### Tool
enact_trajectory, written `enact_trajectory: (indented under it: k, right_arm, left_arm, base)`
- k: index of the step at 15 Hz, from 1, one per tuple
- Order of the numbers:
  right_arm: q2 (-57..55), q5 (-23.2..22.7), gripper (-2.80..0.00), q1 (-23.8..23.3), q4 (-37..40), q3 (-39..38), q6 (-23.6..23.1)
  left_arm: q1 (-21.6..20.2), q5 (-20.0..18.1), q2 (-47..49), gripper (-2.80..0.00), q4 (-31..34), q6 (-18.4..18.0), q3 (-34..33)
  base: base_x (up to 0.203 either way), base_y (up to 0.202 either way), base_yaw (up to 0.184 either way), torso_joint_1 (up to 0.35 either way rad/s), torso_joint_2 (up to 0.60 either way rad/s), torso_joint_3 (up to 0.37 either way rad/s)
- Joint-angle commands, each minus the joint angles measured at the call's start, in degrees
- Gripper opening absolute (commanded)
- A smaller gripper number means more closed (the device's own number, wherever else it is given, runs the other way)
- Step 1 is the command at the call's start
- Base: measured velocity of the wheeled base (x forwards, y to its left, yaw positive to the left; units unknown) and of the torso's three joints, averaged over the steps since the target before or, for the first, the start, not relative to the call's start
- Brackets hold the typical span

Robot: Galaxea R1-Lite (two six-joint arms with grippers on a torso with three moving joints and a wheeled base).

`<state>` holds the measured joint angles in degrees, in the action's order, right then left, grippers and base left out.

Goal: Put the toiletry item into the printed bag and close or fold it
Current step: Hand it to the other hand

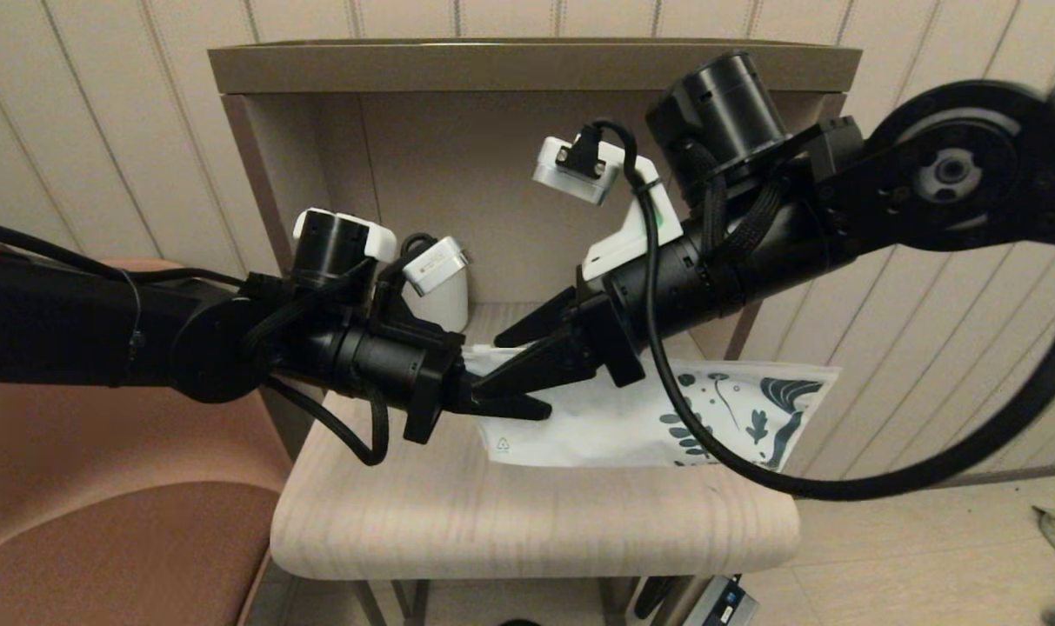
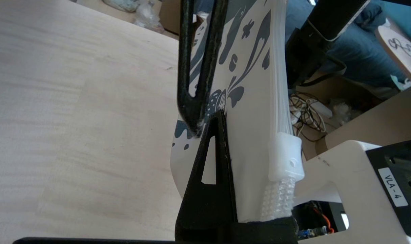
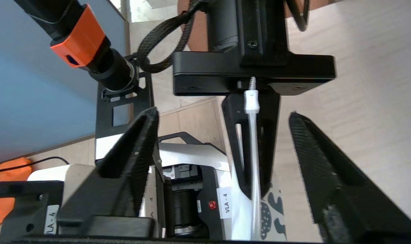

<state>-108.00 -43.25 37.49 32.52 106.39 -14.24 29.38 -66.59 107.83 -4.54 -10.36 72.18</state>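
Two hands meet: left hand (image 1: 514, 402) pinches one printed bag (image 1: 649, 417), right hand (image 1: 514, 348) spread.

Mug (image 1: 447, 300) mostly behind left arm

Left gripper (image 1: 501, 396) clamps the printed bag (image 1: 657, 417); right gripper (image 1: 514, 348), at its twelve o'clock, is spread.
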Motion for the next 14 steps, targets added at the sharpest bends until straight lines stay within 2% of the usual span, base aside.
enact_trajectory:
  k: [1,14]
  right_arm:
    - [-0.11,-0.55,0.0,0.04,0.17,-0.02,-0.09]
    - [-1.08,-3.95,0.0,-0.22,-0.36,0.49,0.0]
  left_arm:
    - [0.03,-0.39,-0.07,-2.8,-0.03,0.02,0.13]
    - [0.06,-0.48,-0.25,-2.8,-0.03,0.69,0.42]
  base:
    - [0.0,0.0,0.0,0.0,0.0,0.0]
    - [0.0,0.0,0.0,0.0,0.0,0.0]
